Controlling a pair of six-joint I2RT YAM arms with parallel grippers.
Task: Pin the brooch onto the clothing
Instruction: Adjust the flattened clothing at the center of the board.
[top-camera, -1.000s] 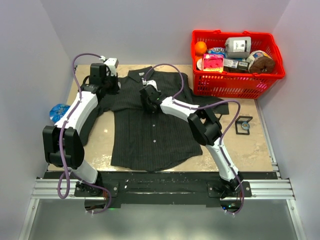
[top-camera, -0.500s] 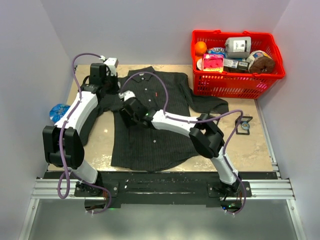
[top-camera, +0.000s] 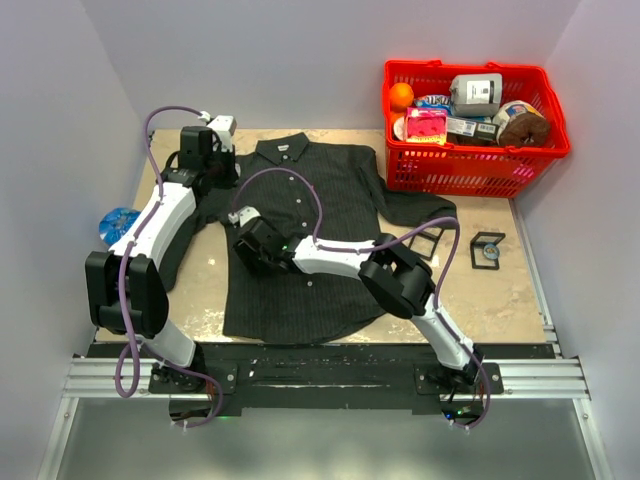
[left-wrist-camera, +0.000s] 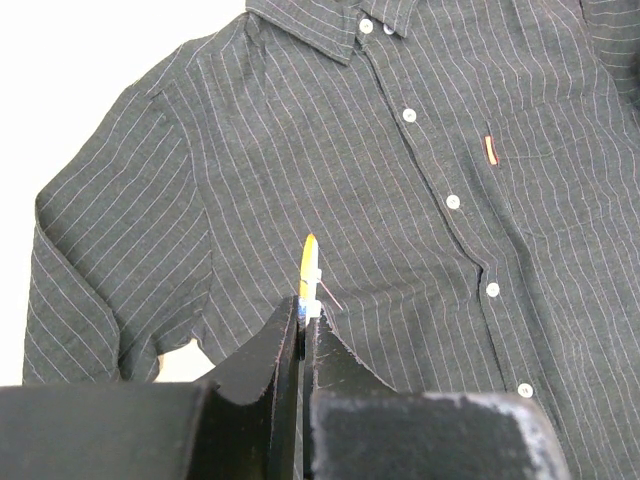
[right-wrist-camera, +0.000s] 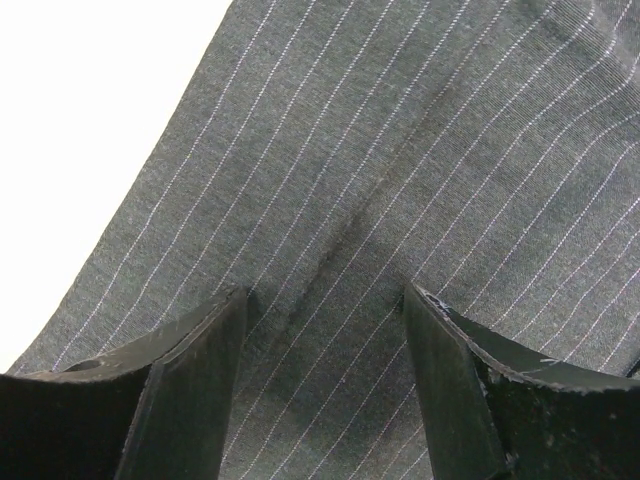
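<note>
brooch (left-wrist-camera: 309, 272) in left fingers (left-wrist-camera: 256, 374); right fingers (right-wrist-camera: 188, 372) wide

Right gripper (right-wrist-camera: 325, 300) hovers low, jaws wide, nothing but flat shirt (top-camera: 330, 200) between them, bare table (top-camera: 205, 262) just off its left. Right arm (top-camera: 330, 255) bars the lower front. Ahead of the left gripper (left-wrist-camera: 303, 318), pinching the brooch (left-wrist-camera: 309, 265), open chest cloth. Red basket (top-camera: 470, 185) well off right.

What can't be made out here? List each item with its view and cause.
1. The brooch: the left wrist view shows only a thin yellow edge; the shut left gripper hides the rest.
2. The right gripper: in the right wrist view it is open over the shirt; contact unclear.
3. Labels in the red basket: top view, too small.
</note>
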